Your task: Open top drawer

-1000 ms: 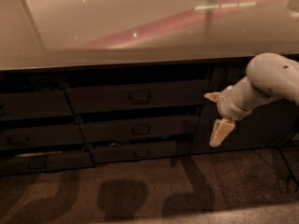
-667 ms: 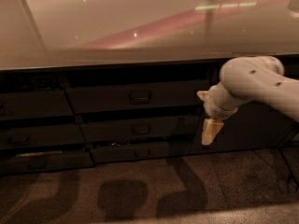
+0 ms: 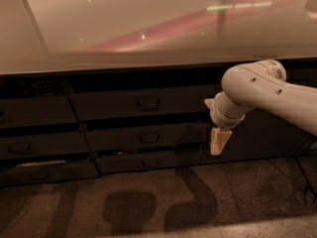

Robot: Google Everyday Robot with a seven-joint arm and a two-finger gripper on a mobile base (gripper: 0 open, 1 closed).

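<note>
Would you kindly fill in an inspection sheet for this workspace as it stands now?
Surface: pale glossy countertop, showing only light reflections.
Job's things: top drawer looks shut; its loop handle is untouched.
Clutter: pale strip at the lowest left drawer; cannot tell what it is.
Grippers: gripper hangs pointing down, to the right of and below the handle, apart from it.
Cables: nothing seen.
Surroundings: slimmer drawers below the top one; speckled floor with the arm's shadows.
</note>
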